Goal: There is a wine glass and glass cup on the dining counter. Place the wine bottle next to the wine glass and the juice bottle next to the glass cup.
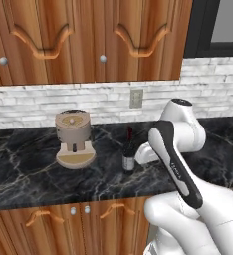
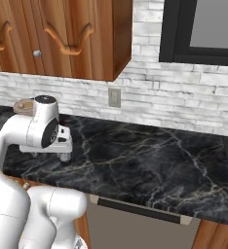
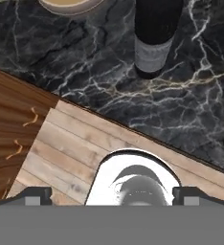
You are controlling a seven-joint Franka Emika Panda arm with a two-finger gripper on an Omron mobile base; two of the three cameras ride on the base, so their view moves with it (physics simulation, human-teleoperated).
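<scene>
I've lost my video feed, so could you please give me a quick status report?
Gripper open, empty, above the worktop's front edge. Wine bottle upright on the worktop, not yet grasped. Coffee machine stands to its left, apart from it.

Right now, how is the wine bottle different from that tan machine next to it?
The wine bottle is slim, dark and tall-necked with a pale label; the tan coffee machine is wide, beige and round-topped. The bottle is narrower, the machine bulkier. Both stand upright on the black marble worktop, apart, not touching.
</scene>
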